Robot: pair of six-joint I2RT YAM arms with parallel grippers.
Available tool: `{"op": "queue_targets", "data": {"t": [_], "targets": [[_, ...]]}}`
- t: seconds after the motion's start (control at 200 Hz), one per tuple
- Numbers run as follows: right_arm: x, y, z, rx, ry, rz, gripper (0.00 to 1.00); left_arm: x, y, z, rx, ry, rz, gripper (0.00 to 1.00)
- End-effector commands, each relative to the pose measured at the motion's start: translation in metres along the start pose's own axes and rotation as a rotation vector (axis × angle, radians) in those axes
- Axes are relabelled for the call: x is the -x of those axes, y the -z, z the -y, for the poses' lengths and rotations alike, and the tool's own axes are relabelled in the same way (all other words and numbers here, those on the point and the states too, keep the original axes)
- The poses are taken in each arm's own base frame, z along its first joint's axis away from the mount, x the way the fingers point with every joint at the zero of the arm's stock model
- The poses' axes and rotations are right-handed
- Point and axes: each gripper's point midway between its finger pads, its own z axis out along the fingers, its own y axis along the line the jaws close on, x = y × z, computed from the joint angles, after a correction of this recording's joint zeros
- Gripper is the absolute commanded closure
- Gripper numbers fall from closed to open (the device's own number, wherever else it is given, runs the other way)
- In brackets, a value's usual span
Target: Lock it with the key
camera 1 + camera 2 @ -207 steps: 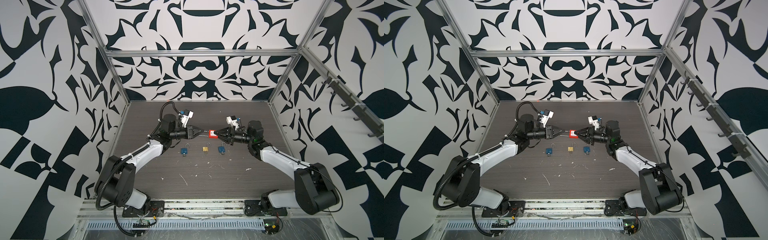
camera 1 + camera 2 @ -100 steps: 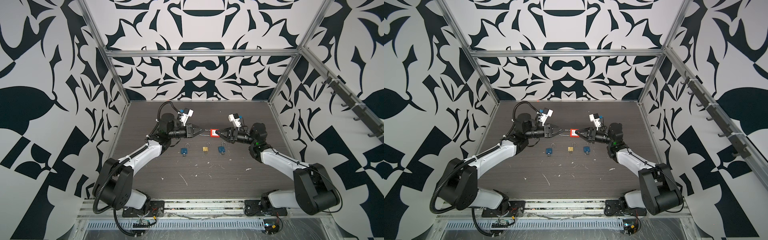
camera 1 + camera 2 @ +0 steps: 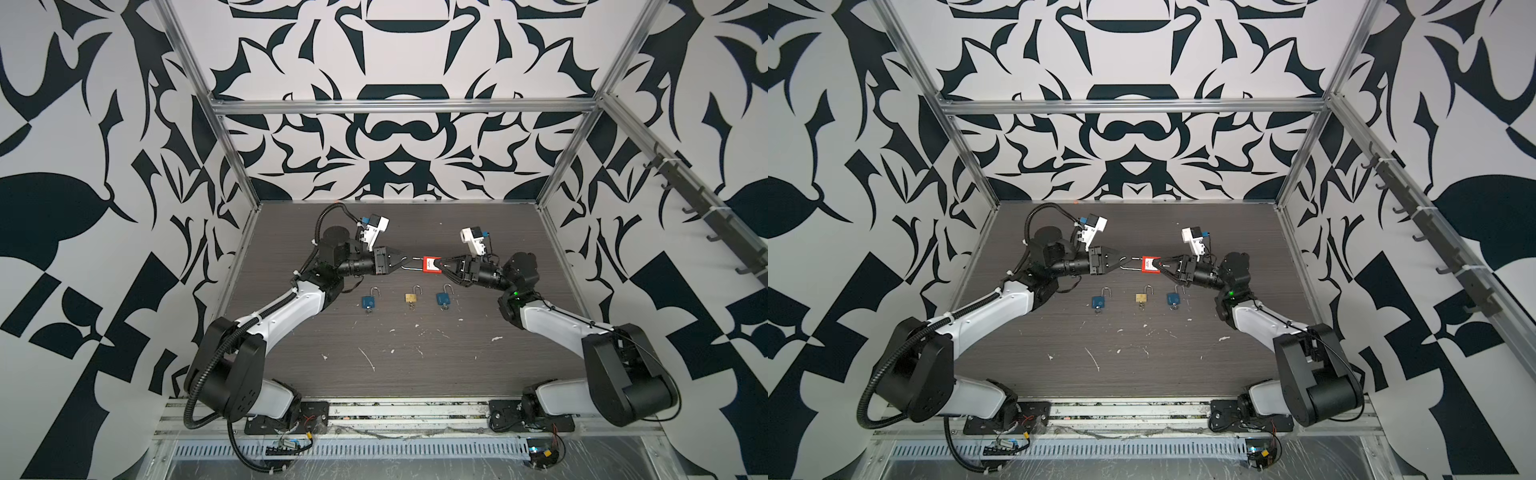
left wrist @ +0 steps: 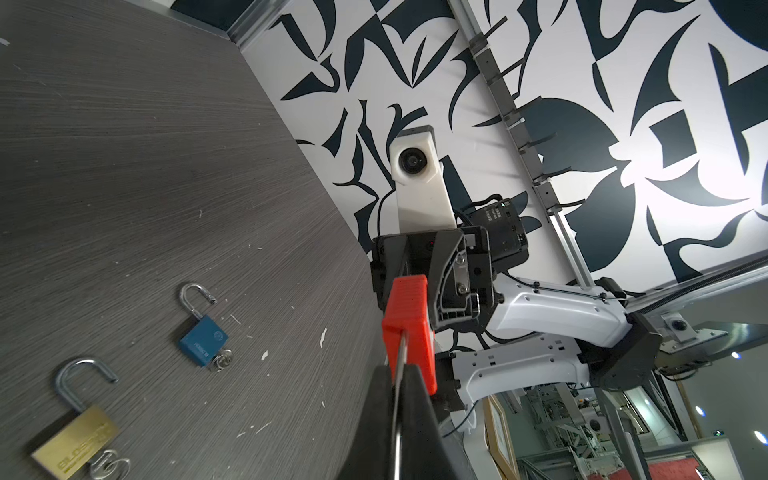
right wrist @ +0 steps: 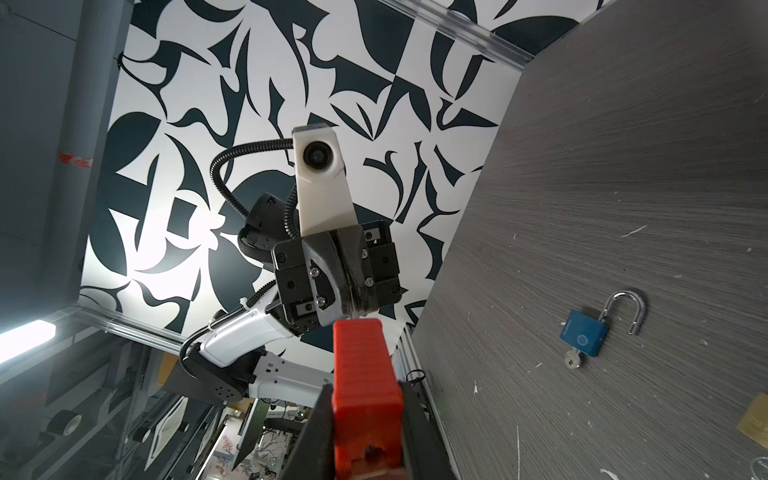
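Ribbed, bright red padlock [image 5: 365,390]

brass padlock [image 5: 756,415] mostly off-frame, r wrist

The left gripper [image 4: 398,380] is clamped on the steel shackle [image 4: 398,415] of the red padlock [image 4: 409,332]. At 12 o'clock, the right gripper [image 4: 411,270] grips its body. At 8 o'clock, an open blue padlock [image 4: 203,338] and brass padlock [image 4: 75,442] lie on the table [image 4: 145,166].

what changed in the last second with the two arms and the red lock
The right gripper, shut on the red padlock, drew back slightly rightward in both top views, carrying the body along, so a little more shackle seems exposed. The left gripper stayed shut on the shackle, hardly moving. Nothing was released. One blue padlock, the brass padlock and the other blue padlock lay unmoved.
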Motion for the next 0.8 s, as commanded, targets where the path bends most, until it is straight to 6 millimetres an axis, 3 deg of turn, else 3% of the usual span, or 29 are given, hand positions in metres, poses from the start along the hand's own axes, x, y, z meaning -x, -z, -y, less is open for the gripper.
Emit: {"op": "queue_targets", "data": {"t": [0.0,0.35,0.67,0.795], "targets": [[0.003,-0.003,-0.032,0.114,0.056,0.001,1.0,0.007,-0.007,0.019,-0.029,-0.072,0.012,1.0],[-0.004,-0.012,-0.03,0.113,0.057,-0.025,1.0,0.002,-0.023,0.014,-0.047,-0.055,-0.013,1.0],[-0.022,-0.006,-0.003,-0.149,0.196,-0.071,1.0,0.008,-0.027,0.029,-0.153,-0.004,-0.02,1.0],[-0.023,-0.005,-0.003,-0.154,0.2,-0.075,1.0,0.009,-0.027,0.033,-0.16,0.005,-0.017,1.0]]}}
